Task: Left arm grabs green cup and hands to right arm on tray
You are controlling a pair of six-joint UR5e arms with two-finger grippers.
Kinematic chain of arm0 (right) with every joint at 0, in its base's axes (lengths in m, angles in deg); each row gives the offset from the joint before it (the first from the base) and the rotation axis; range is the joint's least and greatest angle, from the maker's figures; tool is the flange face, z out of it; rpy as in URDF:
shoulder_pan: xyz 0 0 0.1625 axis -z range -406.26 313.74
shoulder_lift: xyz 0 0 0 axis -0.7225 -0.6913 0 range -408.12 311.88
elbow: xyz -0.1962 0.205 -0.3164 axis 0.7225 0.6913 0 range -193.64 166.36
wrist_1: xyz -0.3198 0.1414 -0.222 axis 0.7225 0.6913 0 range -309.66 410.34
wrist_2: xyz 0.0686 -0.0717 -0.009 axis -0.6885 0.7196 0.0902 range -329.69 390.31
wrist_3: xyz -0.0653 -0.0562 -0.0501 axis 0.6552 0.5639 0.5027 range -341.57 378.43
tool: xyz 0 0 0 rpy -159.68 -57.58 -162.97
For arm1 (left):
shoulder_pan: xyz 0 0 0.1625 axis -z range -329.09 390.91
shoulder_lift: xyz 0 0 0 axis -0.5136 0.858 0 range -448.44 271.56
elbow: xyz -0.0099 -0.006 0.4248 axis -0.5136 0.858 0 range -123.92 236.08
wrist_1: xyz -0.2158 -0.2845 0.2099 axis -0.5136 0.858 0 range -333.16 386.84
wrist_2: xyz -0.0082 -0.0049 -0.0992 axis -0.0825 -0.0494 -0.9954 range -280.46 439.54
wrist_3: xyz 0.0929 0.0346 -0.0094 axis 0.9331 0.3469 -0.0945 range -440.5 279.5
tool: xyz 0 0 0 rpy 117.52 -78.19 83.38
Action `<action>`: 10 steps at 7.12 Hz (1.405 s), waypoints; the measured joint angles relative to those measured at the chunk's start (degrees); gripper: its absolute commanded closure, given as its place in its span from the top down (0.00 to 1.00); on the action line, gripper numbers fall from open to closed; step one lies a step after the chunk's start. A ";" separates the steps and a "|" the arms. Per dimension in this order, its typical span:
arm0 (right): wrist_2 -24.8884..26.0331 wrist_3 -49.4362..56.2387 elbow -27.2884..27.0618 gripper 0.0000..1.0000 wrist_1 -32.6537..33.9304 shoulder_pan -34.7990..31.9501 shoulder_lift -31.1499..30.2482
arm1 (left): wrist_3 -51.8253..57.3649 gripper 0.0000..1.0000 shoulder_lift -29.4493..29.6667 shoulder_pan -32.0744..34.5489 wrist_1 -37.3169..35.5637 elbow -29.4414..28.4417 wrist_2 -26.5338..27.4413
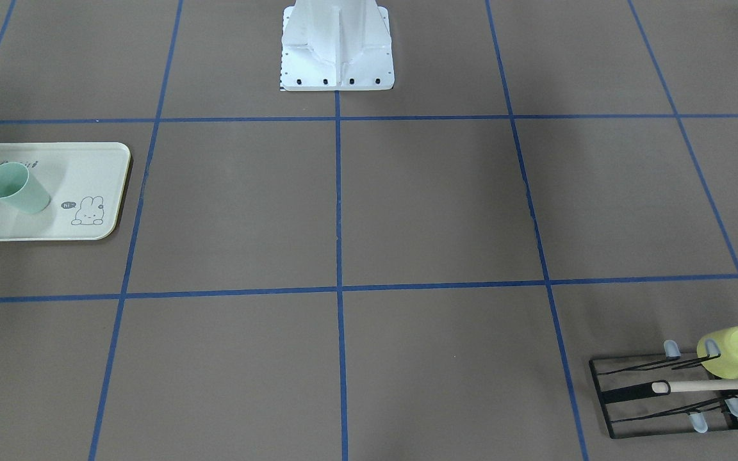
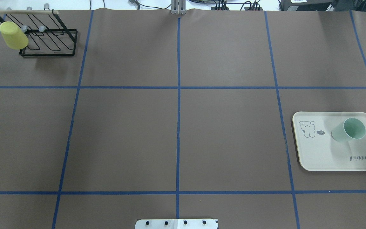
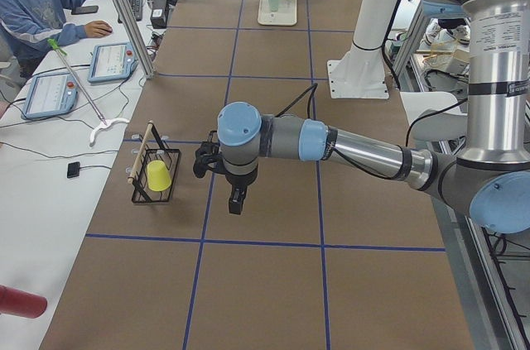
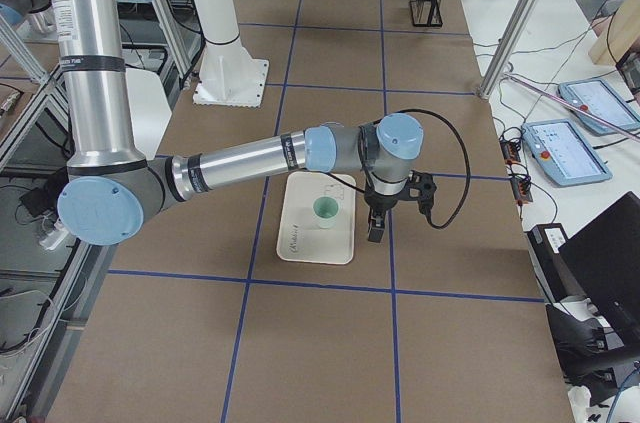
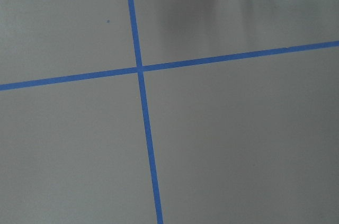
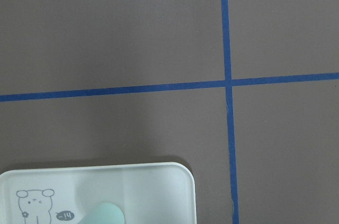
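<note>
While green cup (image 2: 348, 130) stands mouth-up, left claw (image 3: 236, 203) and right claw (image 4: 376, 234) states are unclear.

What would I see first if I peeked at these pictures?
A mint-green cup stands on a cream bunny tray over on the robot's right. Far across, on its left, a yellow cup sits on a black wire rack. The left arm hovers near the rack and the right arm hovers beside the tray.
</note>
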 measured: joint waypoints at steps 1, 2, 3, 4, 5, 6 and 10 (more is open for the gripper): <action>-0.01 0.00 0.03 1.00 0.00 0.05 0.01 | 0.00 1.00 -0.29 0.03 -0.05 0.38 -0.02; -0.07 0.01 0.07 1.00 0.00 0.09 0.04 | 0.00 1.00 -0.63 -0.01 -0.03 0.41 -0.06; -0.27 0.07 0.03 1.00 0.00 0.10 0.05 | 0.01 1.00 -0.81 -0.03 0.03 0.56 -0.14; -0.85 0.15 0.04 1.00 0.00 0.12 -0.02 | 0.07 1.00 -0.91 -0.03 0.16 0.78 -0.21; -1.65 0.21 0.14 1.00 0.00 0.12 -0.17 | 0.13 1.00 -0.94 0.00 0.28 1.01 -0.24; -2.11 0.26 0.17 1.00 0.00 0.12 -0.25 | 0.16 1.00 -0.94 0.02 0.33 1.23 -0.25; -3.89 0.35 0.06 1.00 0.00 0.13 -0.25 | 0.09 1.00 -0.79 -0.02 0.32 2.69 -0.26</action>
